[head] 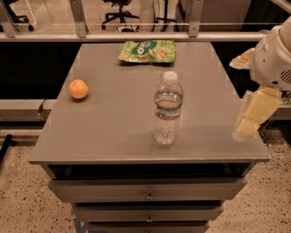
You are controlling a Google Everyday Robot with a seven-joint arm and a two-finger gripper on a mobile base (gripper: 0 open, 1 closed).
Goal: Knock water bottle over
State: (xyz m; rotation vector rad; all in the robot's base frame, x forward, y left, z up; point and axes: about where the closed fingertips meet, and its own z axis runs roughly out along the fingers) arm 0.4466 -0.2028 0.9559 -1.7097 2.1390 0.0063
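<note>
The water bottle (168, 109), clear ribbed plastic (white cap, red-and-white band), stands upright on the smooth grey table (104, 132). The gripper (245, 127) hangs well to its right; it is open.

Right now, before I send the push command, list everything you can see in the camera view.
water bottle: one, clear with a white cap and a red-and-white label band, standing upright near the front edge of the table, a little to the right
orange: one, orange, left side of the table
snack bag: one, green, lying flat at the table's far edge
table: one, grey top, drawers under the front edge
office chair: at least one, dark, on the floor beyond the table
arm: one, white, to the right of the table
gripper: one, pale yellow, at the table's right edge, apart from the water bottle
</note>
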